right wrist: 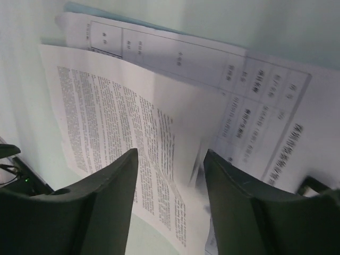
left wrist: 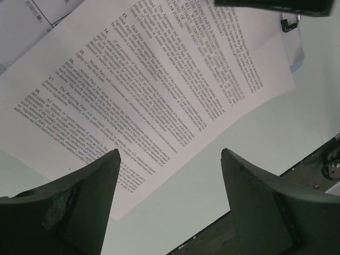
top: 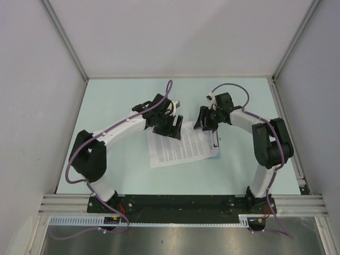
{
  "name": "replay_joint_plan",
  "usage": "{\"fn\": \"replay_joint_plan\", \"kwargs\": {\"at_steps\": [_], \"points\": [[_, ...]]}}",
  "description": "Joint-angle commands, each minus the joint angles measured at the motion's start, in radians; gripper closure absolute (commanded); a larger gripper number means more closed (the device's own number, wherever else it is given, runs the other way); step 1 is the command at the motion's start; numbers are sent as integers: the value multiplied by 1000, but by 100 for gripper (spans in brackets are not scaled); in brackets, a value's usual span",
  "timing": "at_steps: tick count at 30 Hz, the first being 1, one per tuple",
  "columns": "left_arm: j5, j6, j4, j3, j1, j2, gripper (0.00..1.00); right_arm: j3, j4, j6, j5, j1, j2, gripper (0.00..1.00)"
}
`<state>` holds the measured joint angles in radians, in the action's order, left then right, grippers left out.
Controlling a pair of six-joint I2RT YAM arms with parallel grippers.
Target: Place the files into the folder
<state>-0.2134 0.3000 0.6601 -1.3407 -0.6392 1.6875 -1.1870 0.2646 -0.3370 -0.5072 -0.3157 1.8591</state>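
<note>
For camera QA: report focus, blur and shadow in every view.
Top external: evenly lit, sharp, print on the files too small to read. Left wrist: print crisp; left gripper dark, slightly soft. Right wrist: print blurred, files shaded near the right gripper.

Left claw [left wrist: 170, 157] spread wide, right claw [right wrist: 171, 157] parted, arms bent inward

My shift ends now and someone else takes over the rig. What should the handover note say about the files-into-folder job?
Left end effector: open, empty, above the files.
Right end effector: open, empty, over the same sheets.
The files lie fanned, text sheet askew on top; only a pale-blue edge of the folder shows beneath them.
Done: unclear whether any sheet is inside.
To do: square the sheets, slide them fully in.
</note>
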Motion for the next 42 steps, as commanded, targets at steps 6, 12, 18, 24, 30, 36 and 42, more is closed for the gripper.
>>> {"fn": "replay_joint_plan", "kwargs": {"at_steps": [6,12,18,24,30,36,42], "points": [[-10,47,-105,115,19,-94,14,75,45,62,113,53,-175,30],[-20,113,-165,163,26,-68,15,128,-25,64,122,24,-218,42],[-59,180,-272,290,122,-117,15,139,-189,17,47,-22,-135,74],[-86,189,-286,363,168,-104,15,139,-257,-30,38,-13,-40,82],[-17,194,-269,385,188,-71,14,138,-314,-42,45,-34,15,75],[57,171,-222,344,188,-35,13,132,-199,44,180,-26,-50,66],[108,156,-186,295,181,-29,13,121,-123,107,239,-29,-166,51]]}}
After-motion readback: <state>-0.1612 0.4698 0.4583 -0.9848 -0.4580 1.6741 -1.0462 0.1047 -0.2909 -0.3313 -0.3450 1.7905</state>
